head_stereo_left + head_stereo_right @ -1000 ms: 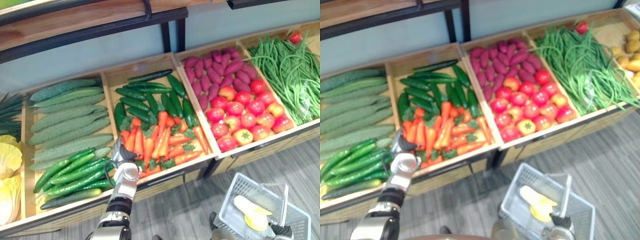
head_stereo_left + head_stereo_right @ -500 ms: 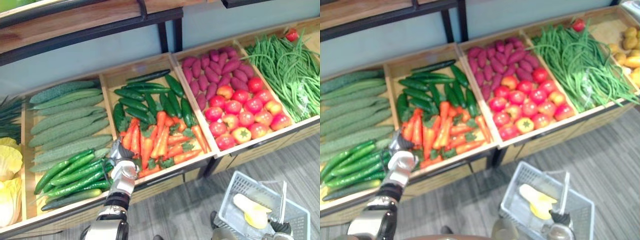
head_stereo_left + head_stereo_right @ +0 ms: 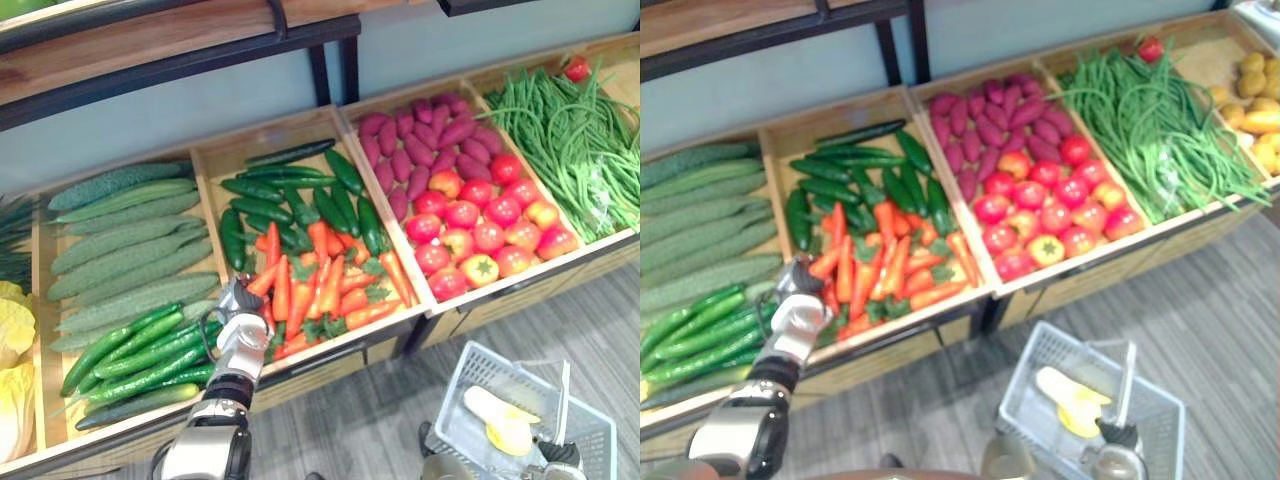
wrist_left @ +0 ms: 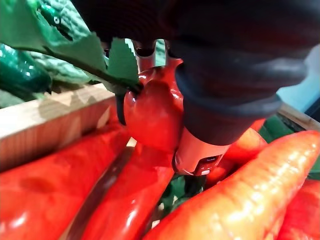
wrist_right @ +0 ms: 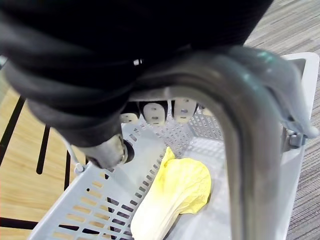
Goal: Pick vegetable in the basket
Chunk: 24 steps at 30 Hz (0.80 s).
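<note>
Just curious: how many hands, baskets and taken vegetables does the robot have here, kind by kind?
robot hands: 2, the left robot hand and the right robot hand
basket, held by the right robot hand: 1
cabbage in the basket: 1
carrot pinched by the left robot hand: 1
total: 5

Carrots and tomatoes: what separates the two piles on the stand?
A wooden divider runs between the carrots and the tomatoes, front to back; seen in both eye views.
</note>
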Motion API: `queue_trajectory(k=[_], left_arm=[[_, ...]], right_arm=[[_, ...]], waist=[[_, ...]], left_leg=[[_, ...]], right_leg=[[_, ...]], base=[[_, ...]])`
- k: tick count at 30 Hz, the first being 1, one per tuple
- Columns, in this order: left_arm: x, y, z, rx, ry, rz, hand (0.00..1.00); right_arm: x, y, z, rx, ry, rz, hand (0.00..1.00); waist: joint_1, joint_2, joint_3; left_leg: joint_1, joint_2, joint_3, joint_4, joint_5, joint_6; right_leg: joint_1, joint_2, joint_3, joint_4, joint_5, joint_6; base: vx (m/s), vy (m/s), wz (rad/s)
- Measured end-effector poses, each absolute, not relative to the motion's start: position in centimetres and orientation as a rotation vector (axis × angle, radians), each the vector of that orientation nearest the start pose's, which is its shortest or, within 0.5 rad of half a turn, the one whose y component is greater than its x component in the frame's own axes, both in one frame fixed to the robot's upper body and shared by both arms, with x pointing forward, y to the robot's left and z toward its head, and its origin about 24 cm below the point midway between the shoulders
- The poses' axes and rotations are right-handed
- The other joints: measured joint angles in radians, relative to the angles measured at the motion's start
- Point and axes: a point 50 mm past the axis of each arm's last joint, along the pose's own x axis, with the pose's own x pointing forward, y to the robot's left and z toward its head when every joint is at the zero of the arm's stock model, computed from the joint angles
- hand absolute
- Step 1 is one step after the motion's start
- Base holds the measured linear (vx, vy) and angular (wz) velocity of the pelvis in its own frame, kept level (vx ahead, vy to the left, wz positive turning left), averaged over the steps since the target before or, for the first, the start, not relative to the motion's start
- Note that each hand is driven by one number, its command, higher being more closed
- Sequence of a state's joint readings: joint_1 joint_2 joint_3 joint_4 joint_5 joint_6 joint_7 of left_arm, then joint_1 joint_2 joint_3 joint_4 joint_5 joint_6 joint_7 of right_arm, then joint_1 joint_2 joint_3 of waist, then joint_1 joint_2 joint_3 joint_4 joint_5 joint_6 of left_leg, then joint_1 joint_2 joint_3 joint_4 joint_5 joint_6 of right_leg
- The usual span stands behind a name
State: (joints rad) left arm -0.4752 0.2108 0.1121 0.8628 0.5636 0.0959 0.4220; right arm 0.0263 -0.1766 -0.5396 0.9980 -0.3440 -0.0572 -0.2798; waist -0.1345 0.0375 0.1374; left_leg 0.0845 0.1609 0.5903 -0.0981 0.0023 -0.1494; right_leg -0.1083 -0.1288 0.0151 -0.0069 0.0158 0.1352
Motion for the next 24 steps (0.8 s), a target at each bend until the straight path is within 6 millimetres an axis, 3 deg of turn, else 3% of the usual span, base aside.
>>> queue_trajectory(k=[11, 20, 24], left_arm=[[32.0, 22.9, 0.7, 0.803, 0.316, 0.413, 1.0], [33.0, 22.4, 6.3, 0.806, 0.052, 0.478, 1.0], [32.4, 22.9, 7.3, 0.874, -0.002, 0.499, 1.0]], right_arm=[[10.7, -29.7, -12.5, -0.351, 0.954, -0.662, 1.0], [10.0, -29.8, -12.6, -0.353, 0.968, -0.669, 1.0], [10.0, -29.8, -12.6, -0.351, 0.969, -0.67, 1.0]], waist=[[-0.001, 0.0, 0.005], [0.005, 0.004, 0.003], [0.007, 0.004, 0.002]], left_leg=[[0.005, 0.001, -0.027, 0.0, 0.001, 0.001], [0.005, -0.001, -0.059, 0.0, 0.005, 0.007], [0.003, -0.003, -0.076, 0.0, 0.009, 0.012]], right_leg=[[0.016, -0.001, -0.022, 0.003, 0.0, 0.0], [0.029, -0.009, -0.065, 0.017, -0.002, -0.002], [0.031, -0.012, -0.077, 0.027, -0.005, -0.006]], base=[[-0.02, -0.032, 0.04], [-0.02, -0.023, 0.1], [-0.04, -0.018, 0.09]])
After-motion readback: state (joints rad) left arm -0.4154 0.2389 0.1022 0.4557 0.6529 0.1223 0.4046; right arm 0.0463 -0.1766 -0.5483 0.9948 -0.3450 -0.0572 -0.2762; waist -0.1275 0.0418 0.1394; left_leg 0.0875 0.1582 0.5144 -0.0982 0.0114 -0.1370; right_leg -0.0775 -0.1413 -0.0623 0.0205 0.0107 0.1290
